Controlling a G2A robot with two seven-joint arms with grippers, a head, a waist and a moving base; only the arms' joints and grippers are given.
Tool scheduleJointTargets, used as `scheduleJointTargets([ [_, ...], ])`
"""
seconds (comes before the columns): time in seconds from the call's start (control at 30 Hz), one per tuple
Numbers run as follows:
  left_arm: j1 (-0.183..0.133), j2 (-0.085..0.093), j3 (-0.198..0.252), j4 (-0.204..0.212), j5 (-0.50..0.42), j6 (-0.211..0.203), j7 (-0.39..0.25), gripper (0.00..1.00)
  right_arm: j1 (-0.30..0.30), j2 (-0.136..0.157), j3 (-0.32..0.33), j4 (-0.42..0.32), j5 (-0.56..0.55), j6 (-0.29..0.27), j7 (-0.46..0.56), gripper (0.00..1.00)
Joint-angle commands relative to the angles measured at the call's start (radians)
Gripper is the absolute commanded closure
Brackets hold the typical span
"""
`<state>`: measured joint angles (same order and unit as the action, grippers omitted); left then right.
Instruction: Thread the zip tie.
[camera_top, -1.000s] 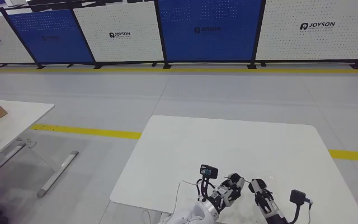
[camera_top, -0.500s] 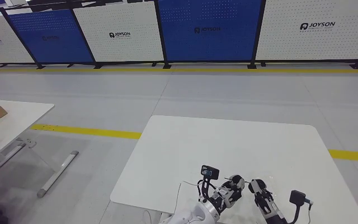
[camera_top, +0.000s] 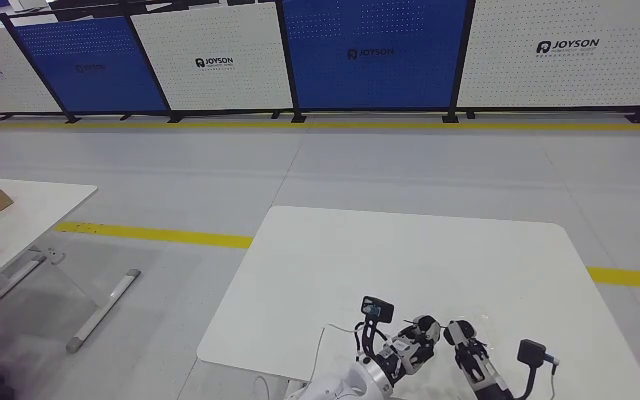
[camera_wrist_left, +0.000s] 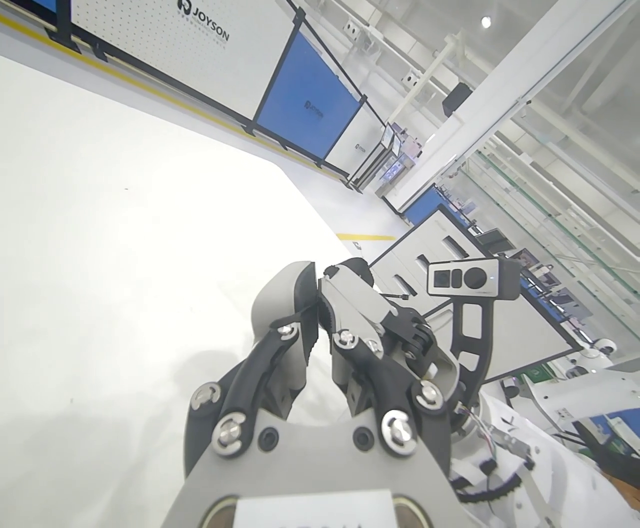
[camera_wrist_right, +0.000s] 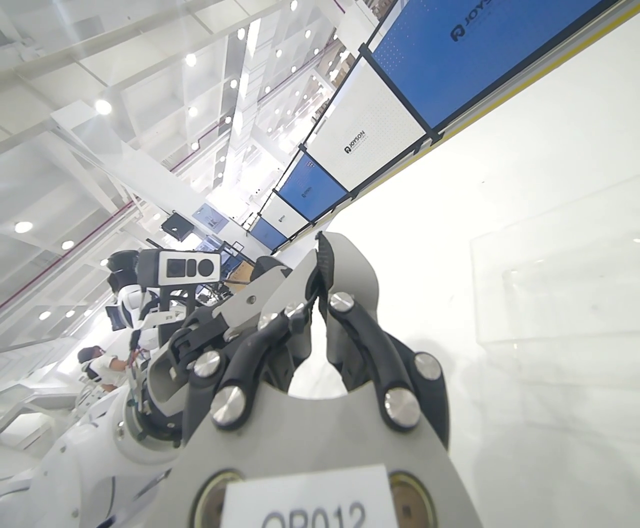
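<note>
Two grippers are hovering tip to tip over the near edge of the surface (camera_top: 400, 250): the left gripper (camera_wrist_left: 318, 300) and the right gripper (camera_wrist_right: 320, 280) are both clenched, each apparently pinching one end of the single thin black zip tie (camera_wrist_left: 395, 296). Judging by this, the threading itself is under way, and the next move is calling for a fine line-up of the tail with the head's slot, then a short push without either hold slipping. One clear box (camera_wrist_right: 550, 280) is sitting on the surface near the right gripper.
</note>
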<state>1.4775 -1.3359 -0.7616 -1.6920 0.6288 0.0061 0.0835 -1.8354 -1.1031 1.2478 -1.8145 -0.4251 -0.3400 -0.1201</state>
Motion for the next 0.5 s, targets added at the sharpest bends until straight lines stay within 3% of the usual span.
scheduleJointTargets([
  [0.0, 0.000, 0.000, -0.001, 0.001, 0.008, 0.009, 0.012, 1.00, 0.001, 0.001, -0.001, 0.000, 0.002, 0.000, -0.001, 1.00],
  [0.03, 0.000, -0.001, 0.000, 0.002, 0.009, 0.010, 0.014, 0.83, 0.001, 0.001, -0.001, 0.001, 0.002, 0.000, -0.001, 1.00],
  [0.13, -0.002, -0.002, 0.002, 0.004, 0.010, 0.011, 0.015, 0.57, 0.002, 0.002, -0.001, 0.003, 0.004, 0.000, -0.005, 1.00],
  [0.23, -0.002, -0.002, 0.004, 0.003, 0.016, 0.011, 0.014, 0.53, 0.003, 0.003, 0.000, 0.006, 0.008, 0.000, -0.008, 1.00],
  [0.47, 0.000, -0.002, 0.003, 0.002, 0.017, 0.007, 0.018, 0.67, 0.007, 0.005, 0.002, 0.013, 0.024, 0.000, -0.011, 1.00],
])
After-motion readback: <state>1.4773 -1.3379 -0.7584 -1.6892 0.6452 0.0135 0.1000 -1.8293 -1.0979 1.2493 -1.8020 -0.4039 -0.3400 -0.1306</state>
